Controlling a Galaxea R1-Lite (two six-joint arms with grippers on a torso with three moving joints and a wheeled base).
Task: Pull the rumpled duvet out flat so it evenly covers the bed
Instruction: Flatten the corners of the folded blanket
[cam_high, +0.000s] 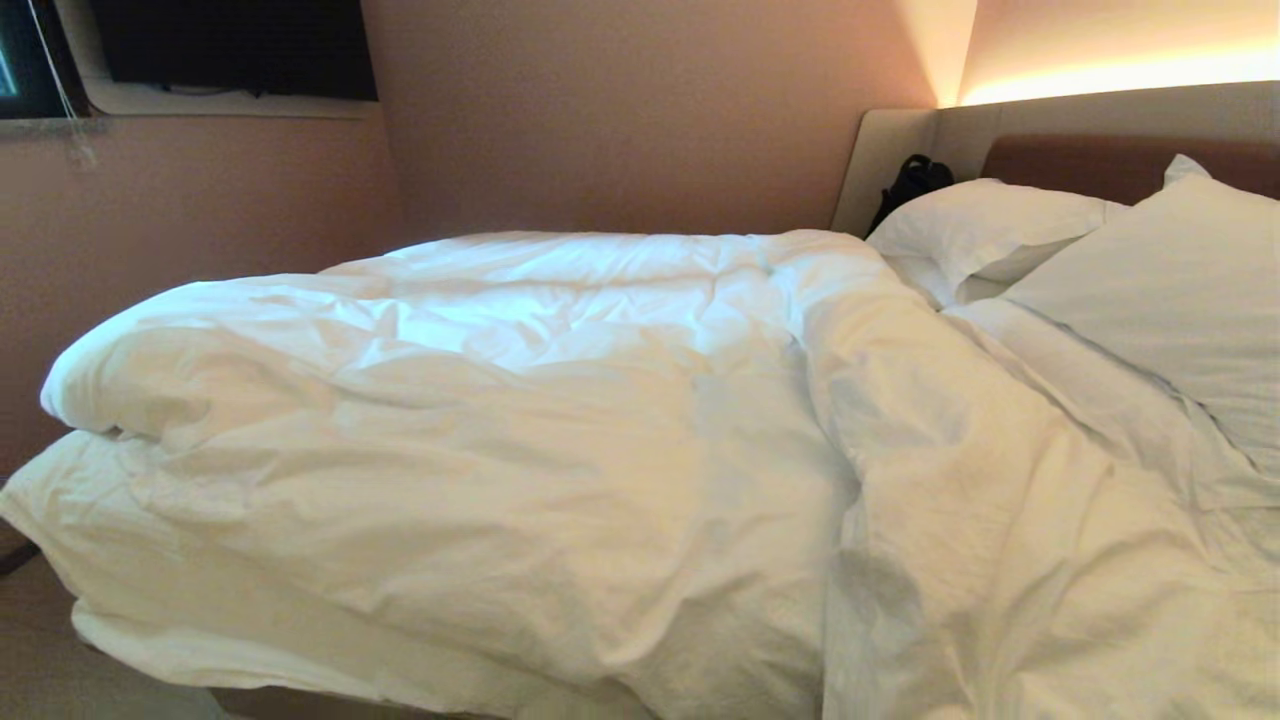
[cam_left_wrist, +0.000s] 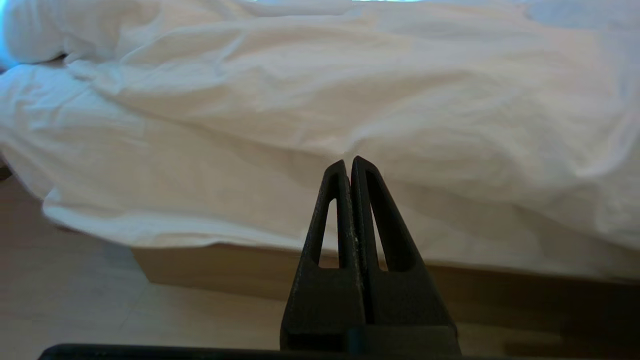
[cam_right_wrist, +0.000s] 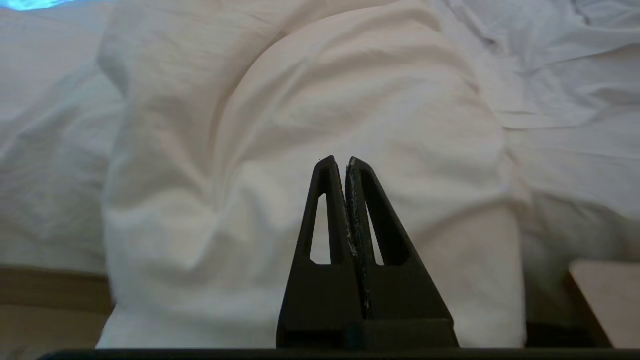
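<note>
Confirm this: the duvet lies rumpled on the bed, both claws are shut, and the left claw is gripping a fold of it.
Not quite. The left claw grips nothing: the left wrist view shows its fingers pressed together, empty, short of the duvet. The rest holds: the duvet lies rumpled on the bed, and the right claw is shut too.

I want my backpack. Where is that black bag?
In the head view, the black bag sits right of centre, in the headboard corner behind the pillows.

Each end effector, left (cam_left_wrist: 348, 161) and right (cam_right_wrist: 340, 161), has matte black tapered fingers with triangular cutouts.
</note>
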